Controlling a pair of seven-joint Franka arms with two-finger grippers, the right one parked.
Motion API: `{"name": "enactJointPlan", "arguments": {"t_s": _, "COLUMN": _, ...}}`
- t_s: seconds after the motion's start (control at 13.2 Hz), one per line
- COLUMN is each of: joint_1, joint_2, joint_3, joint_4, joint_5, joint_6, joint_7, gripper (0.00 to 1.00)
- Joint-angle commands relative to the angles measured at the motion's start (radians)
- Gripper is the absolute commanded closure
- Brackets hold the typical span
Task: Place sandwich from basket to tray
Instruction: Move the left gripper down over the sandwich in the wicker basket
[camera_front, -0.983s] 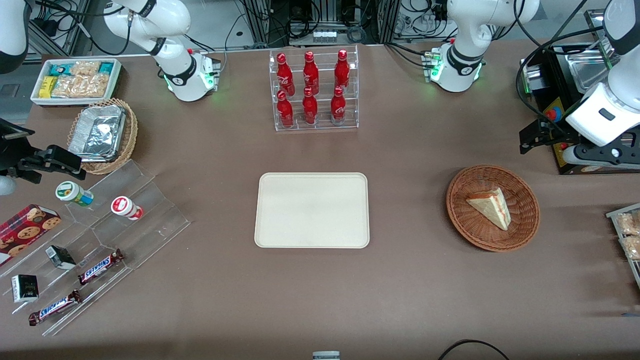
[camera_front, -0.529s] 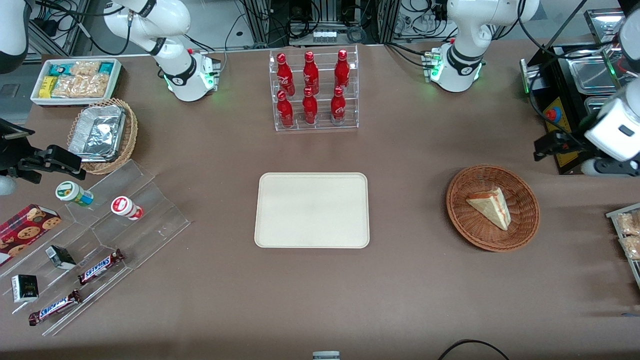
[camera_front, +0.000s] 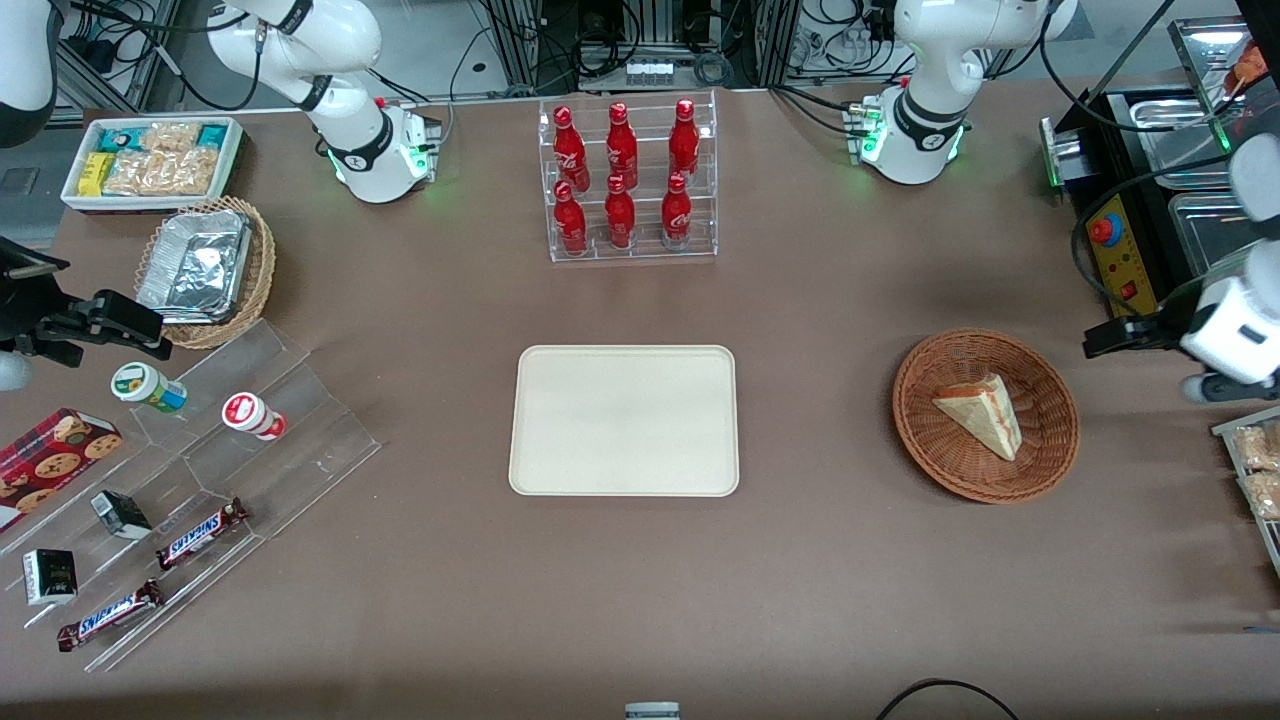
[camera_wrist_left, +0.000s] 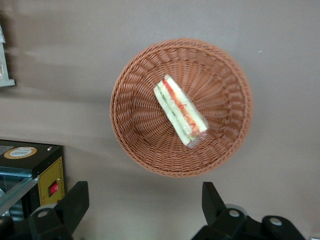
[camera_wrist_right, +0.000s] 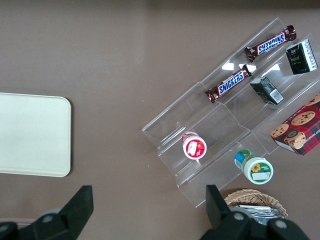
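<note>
The sandwich (camera_front: 982, 412), a pale triangular wedge with red and green filling, lies in the round reddish-brown wicker basket (camera_front: 915, 420). It also shows in the left wrist view (camera_wrist_left: 180, 110), lying on its side in the basket (camera_wrist_left: 135, 130). My left gripper (camera_front: 1120, 337) hovers beside the basket, toward the working arm's end of the table. In the left wrist view the gripper (camera_wrist_left: 145, 205) is open wide and empty, with bare table between its fingers. The cream tray (camera_front: 624, 420) lies flat at the table's middle and is empty; its edge shows in the right wrist view (camera_wrist_right: 30, 135).
A black control box (camera_front: 1120, 250) with a red button and metal pans stands near the gripper. A bin of snack packets (camera_front: 1255, 470) lies at the table edge. A rack of red bottles (camera_front: 625, 180) stands farther back. An acrylic stand (camera_front: 200, 480) holds candy bars.
My left gripper has moved nearer to the front camera, from over the black control box to beside the basket. The sandwich, basket and tray have not moved.
</note>
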Motion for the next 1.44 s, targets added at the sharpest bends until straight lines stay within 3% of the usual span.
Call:
{"name": "enactJointPlan", "arguments": {"t_s": 0.0, "joint_1": 0.003, "joint_2": -0.025, "joint_3": -0.006, "joint_4": -0.128, "joint_5": 0.026, "joint_6": 0.123, "joint_7": -0.071, "gripper": 0.0}}
{"name": "enactJointPlan", "arguments": {"t_s": 0.38, "joint_1": 0.035, "joint_2": 0.006, "joint_3": 0.011, "joint_4": -0.318, "joint_5": 0.021, "joint_6": 0.426, "joint_7": -0.304, "gripper": 0.0}}
{"name": "enactJointPlan", "arguments": {"t_s": 0.68, "joint_1": 0.026, "joint_2": 0.053, "joint_3": 0.009, "joint_4": -0.353, "joint_5": -0.005, "joint_6": 0.457, "joint_7": -0.566, "gripper": 0.0}}
{"name": "enactJointPlan", "arguments": {"t_s": 1.36, "joint_1": -0.04, "joint_2": 0.155, "joint_3": -0.001, "joint_4": -0.326, "joint_5": -0.146, "joint_6": 0.586, "joint_7": -0.599, "gripper": 0.0}}
